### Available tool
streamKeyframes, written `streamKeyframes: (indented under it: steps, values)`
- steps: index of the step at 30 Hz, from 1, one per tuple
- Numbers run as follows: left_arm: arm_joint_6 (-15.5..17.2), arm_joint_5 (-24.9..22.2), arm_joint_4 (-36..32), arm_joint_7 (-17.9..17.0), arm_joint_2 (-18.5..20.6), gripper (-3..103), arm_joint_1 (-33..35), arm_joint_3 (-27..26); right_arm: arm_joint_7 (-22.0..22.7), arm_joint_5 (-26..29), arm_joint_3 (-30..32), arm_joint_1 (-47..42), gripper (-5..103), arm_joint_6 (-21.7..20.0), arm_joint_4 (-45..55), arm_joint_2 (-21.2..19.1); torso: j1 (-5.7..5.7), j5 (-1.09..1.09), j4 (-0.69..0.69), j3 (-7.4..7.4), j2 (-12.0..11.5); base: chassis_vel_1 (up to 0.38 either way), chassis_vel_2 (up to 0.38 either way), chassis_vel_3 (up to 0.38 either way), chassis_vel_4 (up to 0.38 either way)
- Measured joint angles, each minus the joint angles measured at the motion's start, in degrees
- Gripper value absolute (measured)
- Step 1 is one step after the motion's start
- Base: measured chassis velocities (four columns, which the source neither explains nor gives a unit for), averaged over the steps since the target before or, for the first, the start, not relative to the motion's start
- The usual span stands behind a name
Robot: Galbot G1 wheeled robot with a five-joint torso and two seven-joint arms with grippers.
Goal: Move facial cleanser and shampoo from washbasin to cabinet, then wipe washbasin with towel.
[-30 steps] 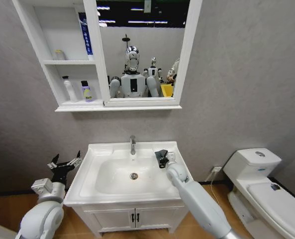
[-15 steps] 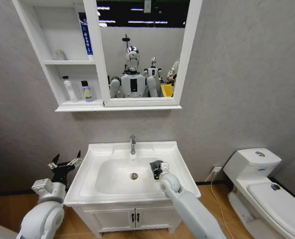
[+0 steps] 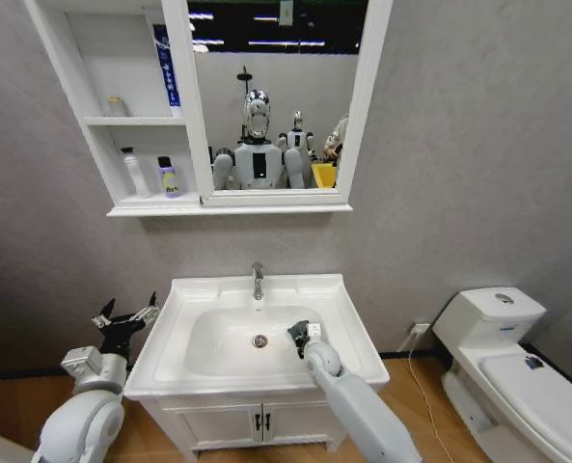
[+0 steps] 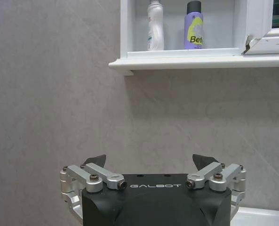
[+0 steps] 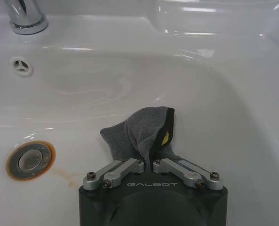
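Wiping step: right gripper (image 5: 152, 162) clamped on towel (image 5: 144, 132), low centre of frame, pressed into washbasin (image 3: 343, 309) right of the drain. Next, probably sweeping across. Left gripper (image 4: 151, 162) spread, idle.

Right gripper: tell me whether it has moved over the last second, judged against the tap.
Yes. The right gripper, shut on the towel, has slid off the washbasin rim into the bowl, nearer the drain below the tap.
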Motion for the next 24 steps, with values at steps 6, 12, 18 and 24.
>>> streamKeyframes:
  steps: [6, 12, 18, 24]
  values:
    - [0.0, -0.4, -0.3, 0.0, 0.4, 100, 0.6, -0.8, -1.1, -0.4, -0.8, 1.2, 3, 0.4, -2.4, 1.7, 0.01, 0.0, 0.0, 0.0, 0.0, 0.0, 0.0, 0.0, 0.0]
    - [0.0, -1.3, -0.7, 0.0, 1.2, 100, 1.3, -2.4, -1.9, -0.4, -1.7, 2.9, 3, 0.7, -5.2, 4.0, 0.01, 0.0, 0.0, 0.01, 0.0, 0.0, 0.0, 0.0, 0.0]
    - [0.0, -1.8, -1.4, -0.1, 1.7, 100, 2.2, -3.3, -2.8, -0.1, -2.1, 3.7, 3, 0.7, -7.0, 5.6, 0.01, 0.0, 0.0, 0.01, 0.0, 0.0, 0.0, 0.0, 0.0]
    - [0.0, -2.4, -2.0, -0.2, 2.2, 100, 2.9, -4.4, -4.5, 0.3, -2.0, 4.3, 3, 1.1, -8.8, 7.0, 0.01, 0.0, 0.0, 0.0, 0.0, 0.0, 0.0, 0.0, 0.0]
